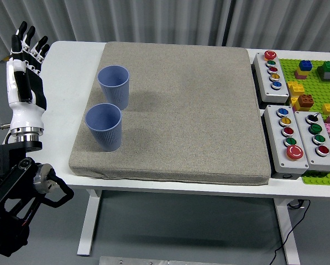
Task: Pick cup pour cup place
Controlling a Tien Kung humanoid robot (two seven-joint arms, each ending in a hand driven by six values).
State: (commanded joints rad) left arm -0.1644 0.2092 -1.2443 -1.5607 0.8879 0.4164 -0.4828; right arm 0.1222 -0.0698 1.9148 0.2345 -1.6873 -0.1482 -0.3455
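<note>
Two blue ribbed cups stand upright on the left part of a grey foam mat (192,105). The far cup (114,85) is just behind the near cup (104,126), a small gap between them. My left hand (25,61) is raised at the table's left edge, white and black, fingers straight and spread upward, holding nothing. It is well to the left of both cups and off the mat. The right hand is out of view.
Grey button boxes (272,70) (300,137) with coloured buttons sit to the right of the mat. A green baseplate (319,83) with loose coloured bricks lies at the far right edge. White table (71,72) shows left of the mat.
</note>
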